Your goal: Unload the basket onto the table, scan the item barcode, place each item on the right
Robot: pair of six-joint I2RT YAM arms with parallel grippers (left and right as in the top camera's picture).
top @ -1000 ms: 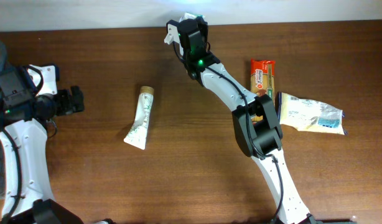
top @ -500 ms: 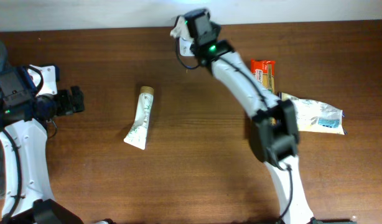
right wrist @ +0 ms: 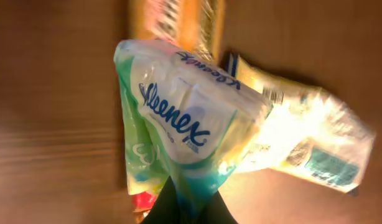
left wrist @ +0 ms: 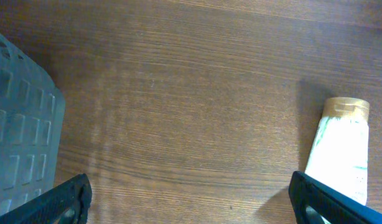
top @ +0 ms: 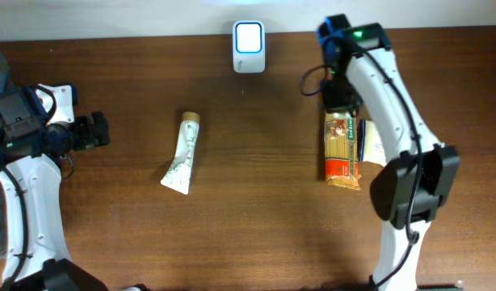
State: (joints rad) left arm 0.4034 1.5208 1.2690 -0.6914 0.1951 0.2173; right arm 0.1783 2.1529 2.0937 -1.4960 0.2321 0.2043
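My right gripper [right wrist: 188, 210] is shut on the lower edge of a Kleenex tissue pack [right wrist: 185, 121], white and green-blue, which hangs above the table. No barcode shows on the face I see. In the overhead view the right gripper [top: 342, 101] is at the back right, and the wrist hides the pack. The white scanner [top: 248, 36] stands at the back centre, well to the left of it. My left gripper [top: 98, 131] hovers at the far left with its jaws open and empty, and its fingertips [left wrist: 66, 199] are wide apart.
A pasta packet [top: 342, 153] lies under the right wrist, with a pale yellow bag [right wrist: 303, 143] beside it. A white tube with a tan cap [top: 182, 152] lies left of centre. A grey crate [left wrist: 20, 124] is at the left edge.
The right arm swung from over the scanner to the back right, still holding the tissue pack. The scanner is now uncovered. The pasta packet shows further toward the front. The left arm stayed put.
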